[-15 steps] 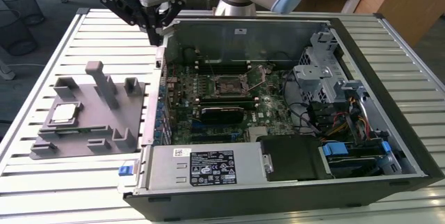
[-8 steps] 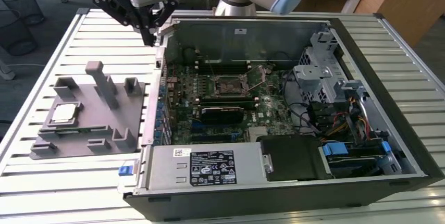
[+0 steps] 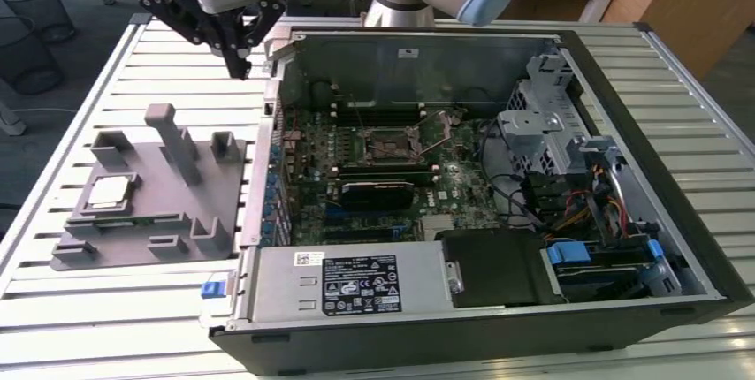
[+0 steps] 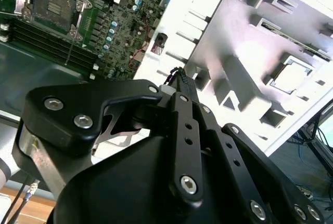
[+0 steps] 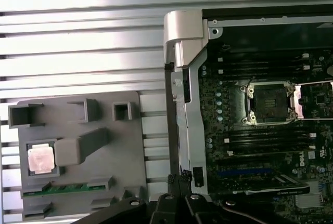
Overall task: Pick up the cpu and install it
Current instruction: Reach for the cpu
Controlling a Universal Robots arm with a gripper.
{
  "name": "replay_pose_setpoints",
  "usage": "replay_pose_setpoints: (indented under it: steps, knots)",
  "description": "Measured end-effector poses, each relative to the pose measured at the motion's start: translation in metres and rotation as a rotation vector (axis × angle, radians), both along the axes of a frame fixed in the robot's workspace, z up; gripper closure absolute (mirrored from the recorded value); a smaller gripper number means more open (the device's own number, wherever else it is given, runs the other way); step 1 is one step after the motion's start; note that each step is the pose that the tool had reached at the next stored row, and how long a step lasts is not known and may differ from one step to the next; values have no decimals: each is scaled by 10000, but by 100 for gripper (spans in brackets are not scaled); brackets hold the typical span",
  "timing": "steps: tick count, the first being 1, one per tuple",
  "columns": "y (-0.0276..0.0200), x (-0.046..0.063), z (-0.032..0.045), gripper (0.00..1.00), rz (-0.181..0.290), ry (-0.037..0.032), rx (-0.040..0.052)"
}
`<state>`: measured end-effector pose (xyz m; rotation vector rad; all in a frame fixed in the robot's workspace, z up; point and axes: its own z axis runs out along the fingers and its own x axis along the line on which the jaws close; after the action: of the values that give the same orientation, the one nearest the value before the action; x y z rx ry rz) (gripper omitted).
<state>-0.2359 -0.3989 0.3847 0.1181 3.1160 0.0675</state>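
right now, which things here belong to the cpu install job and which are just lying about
For the job:
- cpu, sitting in the grey holder
- socket on the motherboard
- end effector, holding nothing, up beside the case corner

Just there:
- memory stick in the holder
- power supply
- cables

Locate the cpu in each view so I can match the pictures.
Exterior view: cpu sits in a recess of the fixture, to the exterior view's left of the case.
First wrist view: cpu in the same fixture recess, outside the case wall.
Second wrist view: likely the cpu, a pale square in the bright fixture.
Shared landmark: the socket inside the case.
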Motion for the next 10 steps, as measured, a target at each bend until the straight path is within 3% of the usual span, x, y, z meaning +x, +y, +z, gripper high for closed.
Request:
replay_pose_setpoints:
  steps: [10]
  knots:
    - [-17, -276, -13, 89, -1, 0, 0]
